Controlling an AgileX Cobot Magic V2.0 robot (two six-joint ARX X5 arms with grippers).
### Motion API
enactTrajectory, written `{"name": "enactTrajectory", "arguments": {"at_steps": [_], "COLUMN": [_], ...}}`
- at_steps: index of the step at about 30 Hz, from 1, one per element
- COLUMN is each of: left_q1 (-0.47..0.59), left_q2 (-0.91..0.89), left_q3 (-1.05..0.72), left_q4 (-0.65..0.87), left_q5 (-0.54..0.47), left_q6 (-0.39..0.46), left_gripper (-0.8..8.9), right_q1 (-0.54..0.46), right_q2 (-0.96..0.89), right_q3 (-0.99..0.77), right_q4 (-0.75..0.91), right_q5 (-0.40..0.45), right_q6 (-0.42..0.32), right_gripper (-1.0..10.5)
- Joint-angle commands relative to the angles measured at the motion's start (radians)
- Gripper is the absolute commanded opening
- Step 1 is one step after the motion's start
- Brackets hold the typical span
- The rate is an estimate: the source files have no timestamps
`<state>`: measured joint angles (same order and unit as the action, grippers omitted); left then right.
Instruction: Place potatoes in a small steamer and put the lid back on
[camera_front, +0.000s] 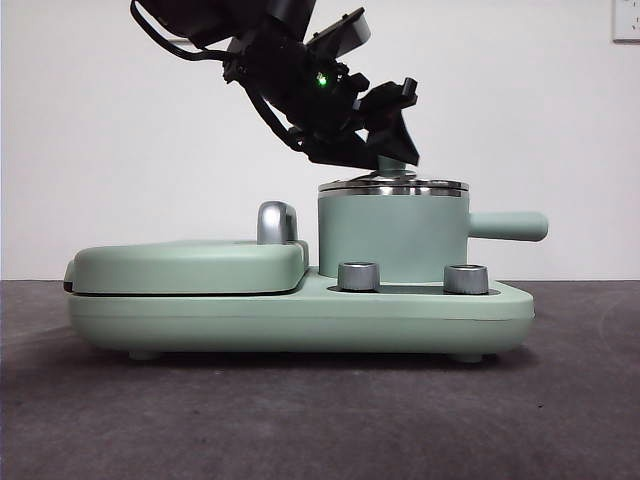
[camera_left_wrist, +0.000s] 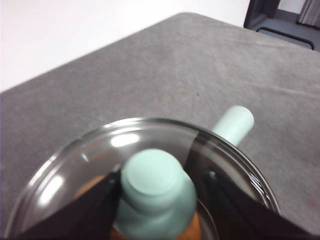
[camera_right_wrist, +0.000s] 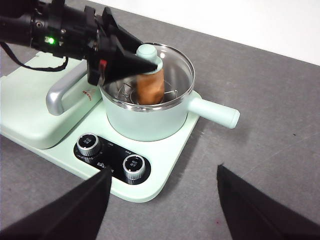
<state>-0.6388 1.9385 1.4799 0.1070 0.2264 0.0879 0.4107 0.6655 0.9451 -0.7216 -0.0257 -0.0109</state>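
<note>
Two end effectors seen, only one at work. Left end effector (camera_left_wrist: 155, 200) down over the steamer (camera_front: 392, 236), black jaws opening around the mint-green knob (camera_left_wrist: 152, 182) of the lid (camera_right_wrist: 177, 60), one jaw on each side of it. Lid seated flat on the steamer's steel rim, glass clear enough to show what lay below. Potato (camera_right_wrist: 150, 86) inside the steamer, orange-brown, standing on a wire rack (camera_right_wrist: 126, 94), under the glass and just beneath the knob. Steamer's straight handle (camera_front: 508, 226) pointed away from the griddle cover (camera_front: 190, 266), free of any contact. Steamer set in the round seat of the mint-green cooker base (camera_front: 300, 318), beside the closed griddle cover with its steel grip (camera_front: 277, 222). Two steel dials (camera_right_wrist: 112, 155) on the base's dark panel, in front of the steamer, untouched. Cooker resting on the grey table (camera_front: 320, 420), away from its edges in the front view. Right end effector (camera_right_wrist: 162, 200) held high and well apart from the cooker, jaws spread wide, nothing between them.
</note>
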Motion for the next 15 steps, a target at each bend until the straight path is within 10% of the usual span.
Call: {"name": "enactTrajectory", "arguments": {"at_steps": [1, 15], "left_q1": [-0.008, 0.039], "left_q2": [0.014, -0.196], "left_q3": [0.023, 0.018], "left_q4": [-0.012, -0.329], "left_q5": [0.003, 0.089], "left_q6": [-0.028, -0.207], "left_gripper": [3.19, 3.11], "right_q1": [0.005, 0.005], "right_q2": [0.005, 0.006], "right_q3": [0.005, 0.005], "right_q4": [0.005, -0.025], "right_q5": [0.001, 0.0], "right_q6": [-0.001, 0.001], "right_gripper": [3.3, 3.3]}}
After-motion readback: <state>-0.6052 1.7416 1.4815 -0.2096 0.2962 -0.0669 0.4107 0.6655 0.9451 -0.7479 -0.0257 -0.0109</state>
